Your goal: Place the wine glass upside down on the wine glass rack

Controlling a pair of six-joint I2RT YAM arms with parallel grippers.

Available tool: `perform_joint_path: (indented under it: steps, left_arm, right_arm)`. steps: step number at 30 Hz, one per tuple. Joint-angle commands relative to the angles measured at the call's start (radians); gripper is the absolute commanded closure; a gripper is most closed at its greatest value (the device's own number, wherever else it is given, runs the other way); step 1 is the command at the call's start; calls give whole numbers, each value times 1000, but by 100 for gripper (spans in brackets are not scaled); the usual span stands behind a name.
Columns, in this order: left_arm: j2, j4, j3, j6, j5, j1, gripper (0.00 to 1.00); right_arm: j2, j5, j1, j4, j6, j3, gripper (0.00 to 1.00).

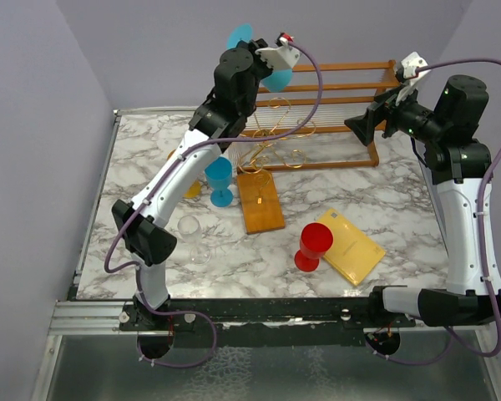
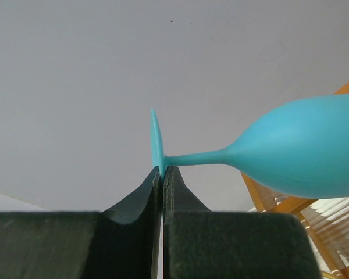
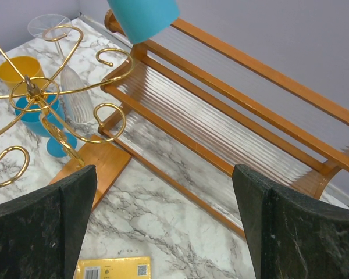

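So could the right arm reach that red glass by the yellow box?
Probably yes. The right gripper is open and empty, and the red glass stands in the open on its side of the table, with nothing over it. Only the yellow box sits close beside it.

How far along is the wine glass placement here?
Done: the left gripper is shut on the foot of a light blue wine glass, up in the air. In hand: it tilts bowl-down near the gold wire rack. Left: hooking it onto a scroll arm. Right gripper open, empty.
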Motion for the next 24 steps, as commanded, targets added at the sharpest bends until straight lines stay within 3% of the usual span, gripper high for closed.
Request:
perform_joint_path:
  steps: [1,13,24]
  left_arm:
    - [7,75,-14,130,-60,-34,100]
    - [-26,12,-111,237,-14,-68,100]
    - [-63,-36,-132,228,8,-91,100]
  right_arm:
    - [-13,-6,0,-11,-11,-2,1]
    - [-29,12,1,-12,-26,-19,0]
    - [-34,14,2,-4,-27,-37,0]
